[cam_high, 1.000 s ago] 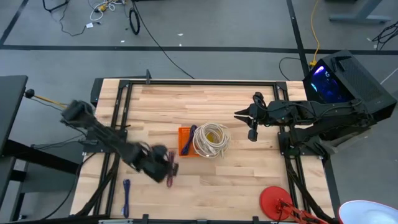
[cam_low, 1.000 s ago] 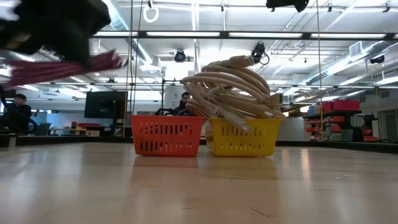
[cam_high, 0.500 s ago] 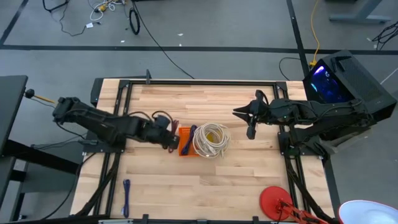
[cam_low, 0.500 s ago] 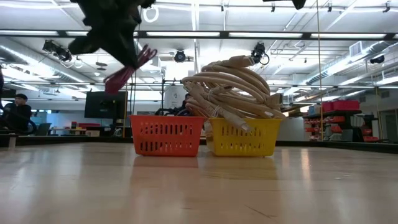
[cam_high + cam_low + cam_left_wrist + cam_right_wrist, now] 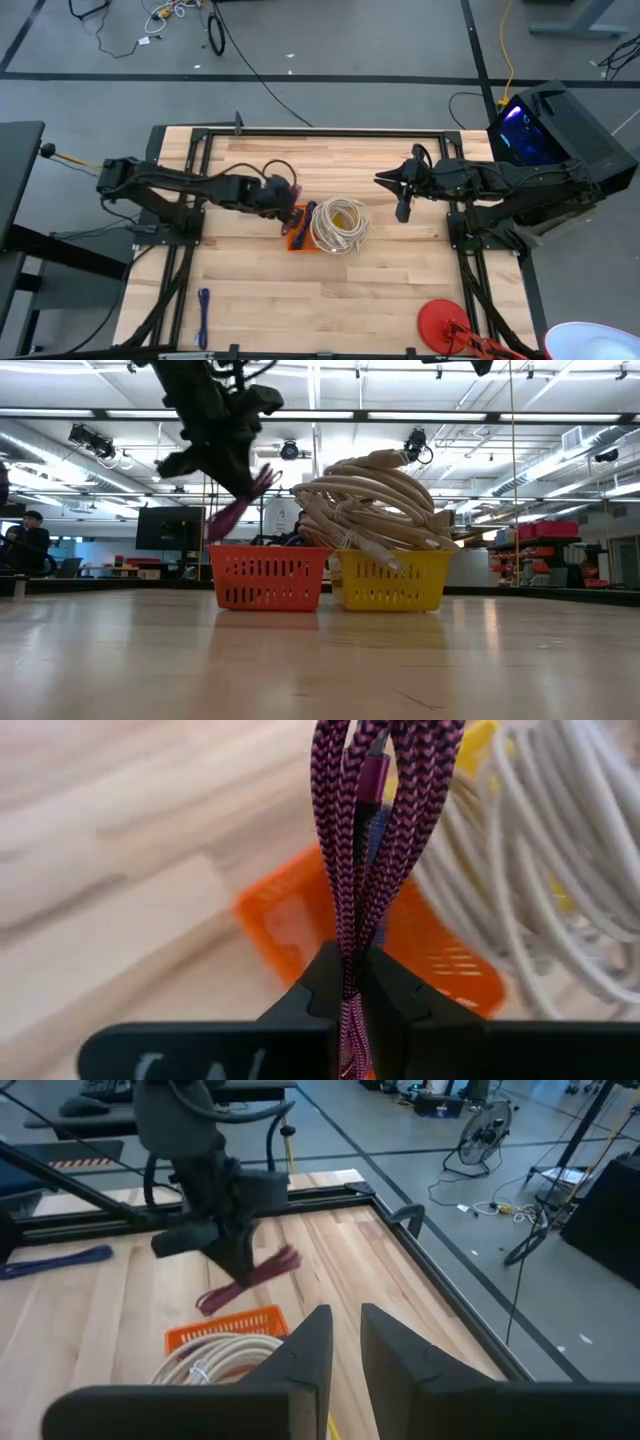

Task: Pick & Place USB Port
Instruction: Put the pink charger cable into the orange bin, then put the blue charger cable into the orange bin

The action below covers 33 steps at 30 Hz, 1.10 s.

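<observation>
My left gripper (image 5: 289, 206) is shut on a bundled magenta braided USB cable (image 5: 375, 820) and hovers over the left rim of the orange basket (image 5: 268, 575). The cable (image 5: 240, 508) is above that basket and clear of it. A dark blue cable lies inside the orange basket (image 5: 296, 238). Beside it, a yellow basket (image 5: 390, 582) holds a big coil of cream cable (image 5: 340, 225). My right gripper (image 5: 401, 196) waits high over the table's right side, open, with nothing between its fingers (image 5: 312, 1348). My left gripper pinches several strands of the magenta bundle (image 5: 349, 945) together between its two fingers. The fingers slant down from the table's left side. The loops reach out past the fingertips, and the bundle hangs slanting below them (image 5: 228, 520), lifted clear above the orange basket.
A blue cable (image 5: 203, 315) lies on the wood near the front left corner. A red round thing (image 5: 440, 322) sits at the front right. Black frame rails run along the table's sides. Bare wood lies in front of and behind the baskets.
My left gripper has swung from the near left part of the table toward the far edge and right, up to the orange basket. It rolled its wrist on the way. The magenta cable went with it, still pinched, and now hangs over the basket.
</observation>
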Available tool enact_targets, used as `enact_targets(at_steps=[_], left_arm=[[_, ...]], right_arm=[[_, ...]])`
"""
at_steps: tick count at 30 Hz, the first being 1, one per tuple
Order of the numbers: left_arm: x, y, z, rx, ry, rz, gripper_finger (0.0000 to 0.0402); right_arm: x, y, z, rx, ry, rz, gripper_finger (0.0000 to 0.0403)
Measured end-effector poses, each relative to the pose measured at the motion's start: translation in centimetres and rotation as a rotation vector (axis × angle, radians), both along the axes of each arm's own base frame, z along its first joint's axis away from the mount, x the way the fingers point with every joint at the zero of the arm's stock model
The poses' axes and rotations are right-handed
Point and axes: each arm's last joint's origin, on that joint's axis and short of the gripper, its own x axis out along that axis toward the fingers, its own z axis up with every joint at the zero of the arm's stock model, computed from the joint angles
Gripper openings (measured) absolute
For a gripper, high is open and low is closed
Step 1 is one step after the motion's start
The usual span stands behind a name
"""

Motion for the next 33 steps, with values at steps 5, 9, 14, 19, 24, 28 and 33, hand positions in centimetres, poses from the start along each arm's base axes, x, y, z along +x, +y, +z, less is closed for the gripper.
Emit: enact_targets(at_steps=[5,9,14,19,24,28,33], left_arm=[[2.2,0.3,-1.2,-0.05,-0.08,-0.019,0.002],[3.5,0.5,-2.2,-0.077,-0.11,-0.019,0.002],[4.2,0.2,-3.9,-0.139,-0.066,-0.049,0.002],[4.6,-0.1,-5.2,-0.164,-0.025,-0.045,0.002],[4.6,0.2,-5.1,-0.163,-0.031,-0.027,0.007],[4.7,0.6,-4.9,-0.17,-0.047,-0.028,0.0131],[4.7,0.9,-4.9,-0.214,-0.054,-0.041,0.0175]], right_arm=[[0.0,-0.1,0.0,-0.01,0.005,-0.019,0.0061],[0.0,-0.2,-0.1,-0.009,0.008,-0.024,0.0061],[0.0,-0.2,-0.1,-0.01,0.011,-0.023,0.0061],[-0.1,-0.2,-0.2,-0.014,0.024,-0.022,0.0061],[-0.1,-0.2,-0.2,-0.015,0.024,-0.021,0.0061],[-0.1,-0.2,-0.2,-0.015,0.024,-0.021,0.0061],[-0.1,-0.2,-0.2,-0.016,0.028,-0.021,0.0061]])
